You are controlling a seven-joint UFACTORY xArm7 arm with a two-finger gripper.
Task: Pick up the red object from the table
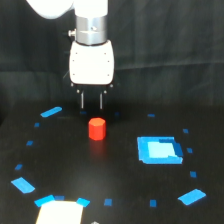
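Observation:
The red object [97, 129] is a small red-orange stubby cylinder standing upright on the black table [115, 175], near the middle of the exterior view. My gripper [91, 106] hangs straight down from its white housing, directly above and slightly behind the red object. Its two thin dark fingers [82, 100] stand a small gap apart and hold nothing. The fingertips end just above the top of the red object without touching it.
A large bright blue rectangle [158, 149] lies on the table at the exterior view's right. Small blue tape marks ring the table, such as one at the left [51, 112] and one at the lower right [192, 197]. A pale block [60, 212] sits at the bottom edge. A dark curtain hangs behind.

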